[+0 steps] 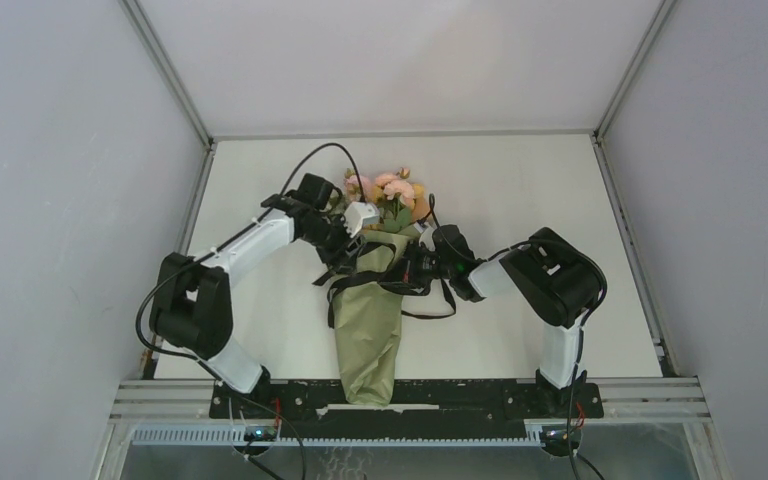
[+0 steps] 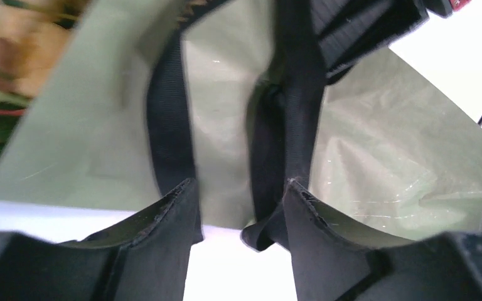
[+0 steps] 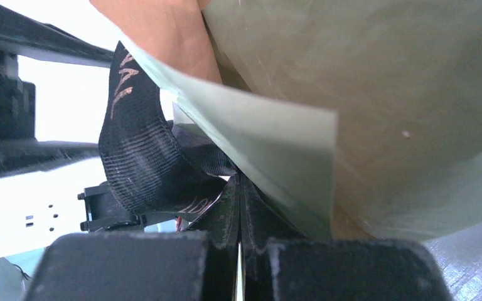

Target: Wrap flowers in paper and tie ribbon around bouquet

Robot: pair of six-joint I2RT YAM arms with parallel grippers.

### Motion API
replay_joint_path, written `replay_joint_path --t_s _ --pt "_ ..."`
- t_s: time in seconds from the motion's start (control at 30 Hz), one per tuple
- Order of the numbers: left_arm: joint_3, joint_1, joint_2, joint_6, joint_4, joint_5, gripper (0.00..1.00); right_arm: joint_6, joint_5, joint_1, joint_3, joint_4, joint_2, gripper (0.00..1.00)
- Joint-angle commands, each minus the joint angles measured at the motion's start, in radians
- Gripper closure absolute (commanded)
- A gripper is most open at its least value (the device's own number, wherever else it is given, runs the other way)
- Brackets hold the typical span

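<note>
The bouquet [image 1: 368, 330] is lying mid-way across the table [image 1: 520, 190], with the flowers [image 1: 392, 190] pointing to twelve o'clock. The wrapping looks done and the tying is under way. The black ribbon [image 1: 447, 300] is looping the cone's waist. From three o'clock the right jaws are pinching it, fully shut. From ten o'clock the left jaws are standing half parted astride two strands, gripping neither. Next, I reckon, they need to close on one strand and pull. Gold lettering on the ribbon is showing, but it's unreadable.

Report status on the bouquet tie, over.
Left end effector open, straddling ribbon on the bouquet. Right end effector shut on ribbon. Flowers wrapped; ribbon slack, no knot seen.
</note>
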Motion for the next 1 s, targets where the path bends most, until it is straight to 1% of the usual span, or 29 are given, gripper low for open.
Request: replay_joint_path --t_s 0.0,0.07,0.2,0.27,0.33,0.47,0.6,0.73,0.83,0.97 --pt "-0.075 -0.049 -0.031 0.124 0.009 -0.002 0.38 -0.021 -0.010 -0.004 0.030 0.033 -0.019 1.00" --pt "-0.099 -0.055 -0.034 0.123 0.038 -0.011 0.36 -0.021 -0.012 -0.004 0.030 0.033 -0.018 1.00" --pt "-0.124 -0.060 -0.009 0.069 0.123 -0.077 0.38 -0.022 -0.020 -0.004 0.036 0.035 -0.017 1.00" --pt "-0.125 -0.063 0.007 0.059 0.140 -0.089 0.39 -0.021 -0.027 -0.004 0.040 0.036 -0.016 1.00" --pt "-0.122 -0.066 0.009 0.060 0.130 -0.075 0.39 -0.021 -0.029 -0.004 0.041 0.038 -0.020 1.00" --pt "-0.126 -0.070 -0.051 0.103 0.063 0.019 0.40 -0.025 -0.030 -0.007 0.041 0.033 -0.022 1.00" --pt "-0.128 -0.085 -0.137 0.135 -0.008 0.032 0.40 -0.026 -0.033 -0.012 0.040 0.033 -0.021 1.00" --pt "-0.126 -0.096 -0.146 0.149 -0.066 0.057 0.40 -0.026 -0.033 -0.013 0.041 0.035 -0.019 1.00" --pt "-0.110 -0.109 -0.095 0.159 -0.118 0.078 0.47 -0.019 -0.033 -0.013 0.041 0.042 -0.018 1.00" --pt "-0.082 -0.114 -0.046 0.137 -0.124 0.077 0.59 -0.021 -0.036 -0.013 0.042 0.041 -0.020 1.00"
